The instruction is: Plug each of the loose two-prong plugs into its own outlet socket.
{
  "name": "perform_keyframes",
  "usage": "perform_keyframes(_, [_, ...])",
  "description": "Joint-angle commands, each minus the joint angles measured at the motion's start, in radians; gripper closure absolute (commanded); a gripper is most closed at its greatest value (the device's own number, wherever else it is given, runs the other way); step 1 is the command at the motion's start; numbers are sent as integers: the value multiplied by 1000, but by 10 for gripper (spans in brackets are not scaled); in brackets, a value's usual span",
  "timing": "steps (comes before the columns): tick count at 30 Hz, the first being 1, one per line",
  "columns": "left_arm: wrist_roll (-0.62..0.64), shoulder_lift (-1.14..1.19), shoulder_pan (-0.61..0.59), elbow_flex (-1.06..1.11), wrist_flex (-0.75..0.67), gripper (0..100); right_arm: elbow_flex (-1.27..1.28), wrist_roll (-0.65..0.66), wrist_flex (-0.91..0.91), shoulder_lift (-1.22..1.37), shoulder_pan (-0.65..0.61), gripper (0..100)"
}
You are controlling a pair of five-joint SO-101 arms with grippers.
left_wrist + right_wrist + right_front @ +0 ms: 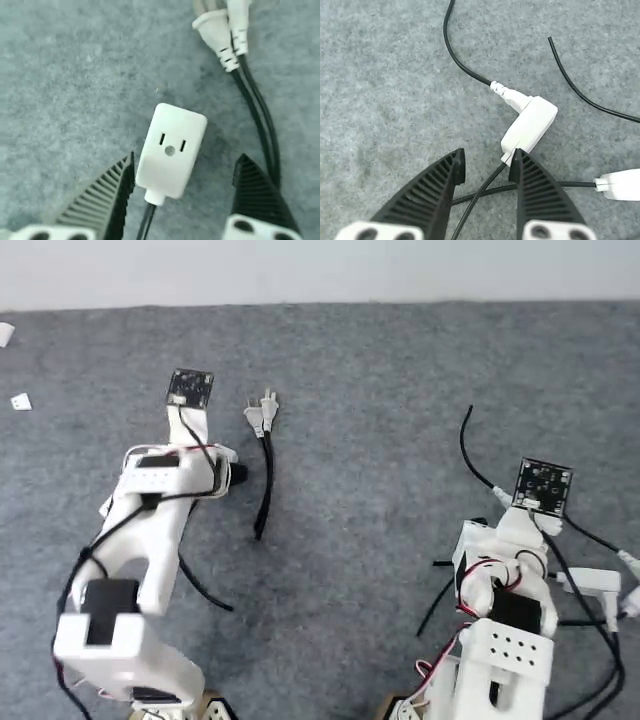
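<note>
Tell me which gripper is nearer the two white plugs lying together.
Left. The left gripper hangs open over the white socket right beside the plugs; the right gripper is far off across the carpet.

Bright, even, diffuse light; faint soft shadow beneath the outlet socket [170,150].

Grey mat [380,570] underneath; white scrap [20,402] + 2nd scrap [4,334] nr left edge; white wall [320,270] behind.

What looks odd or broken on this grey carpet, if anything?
The two white two-prong plugs lie side by side, and their black cords seem to stop in cut ends, joined to nothing. A black wire in the right wrist view also has a loose end. Nothing looks spilled or broken.
</note>
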Motion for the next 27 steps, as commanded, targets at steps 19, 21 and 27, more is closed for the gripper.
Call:
perform_keyframes(19, [-77, 442, 6, -690, 594, 986, -11, 11, -28, -18, -7, 855])
perform_keyframes(21, [-77, 400, 6, -688, 635, 987, -9, 11, -28, -18, -7, 855])
perform_keyframes(27, [-77, 287, 23, -595, 671, 987, -9, 11, -28, -18, -7, 855])
